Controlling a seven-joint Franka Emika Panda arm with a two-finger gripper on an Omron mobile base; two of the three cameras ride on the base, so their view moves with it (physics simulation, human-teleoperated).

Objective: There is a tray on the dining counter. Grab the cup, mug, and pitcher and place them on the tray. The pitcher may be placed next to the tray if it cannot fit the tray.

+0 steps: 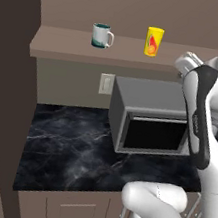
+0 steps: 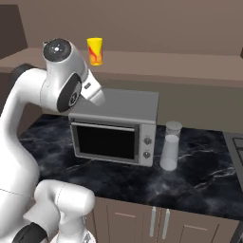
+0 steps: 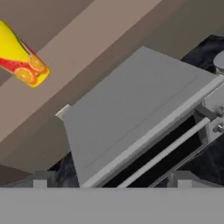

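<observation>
Cup [image 1: 153,41] upright on ledge [image 1: 67,40] behind microwave [image 1: 150,116], up and left of gripper [image 3: 112,181] in hand view; jaws spread wide, empty.

In the hand view the tall yellow handleless cup with its red-orange fruit mark [image 3: 19,61] is cut off by the left edge, and the two grey finger tips [image 3: 40,180] show just their tops above the bottom band. The plain grey tall pitcher [image 3: 220,62] is a sliver at the right edge. In the left base view the white arm covers the right end of the grey box-shaped microwave [image 1: 153,116]
</observation>
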